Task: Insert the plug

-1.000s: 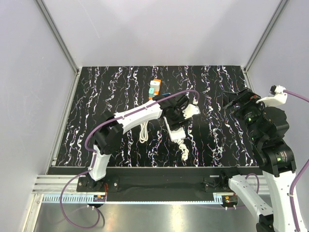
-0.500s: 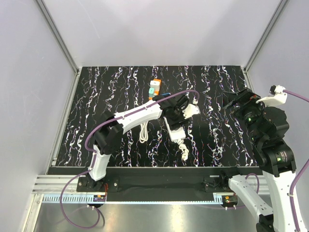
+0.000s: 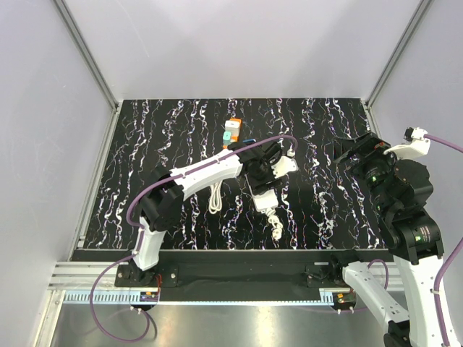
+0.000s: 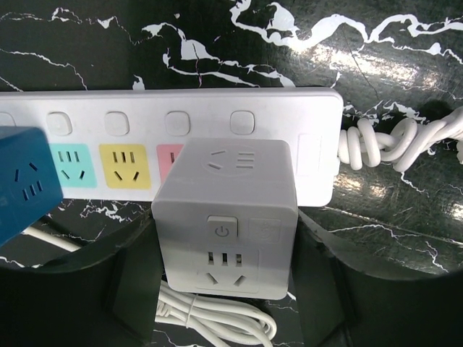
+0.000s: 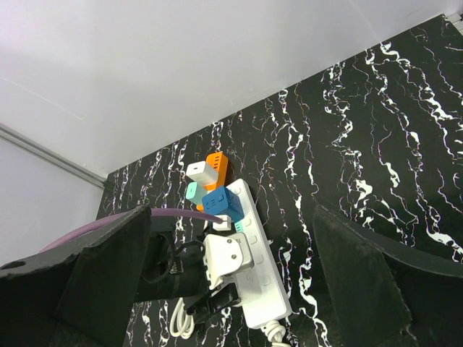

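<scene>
Black marbled counter (image 3: 145, 144) carries the white power strip (image 4: 289, 123); left pincer (image 4: 228, 278) clamps the white cube adapter (image 4: 224, 210) at lower centre; right pincer (image 5: 231, 285) gapes, idle; a blue cube adapter sits at the left edge, seemingly on the strip; seat the white one squarely, pressing straight down, strip steadied.
</scene>
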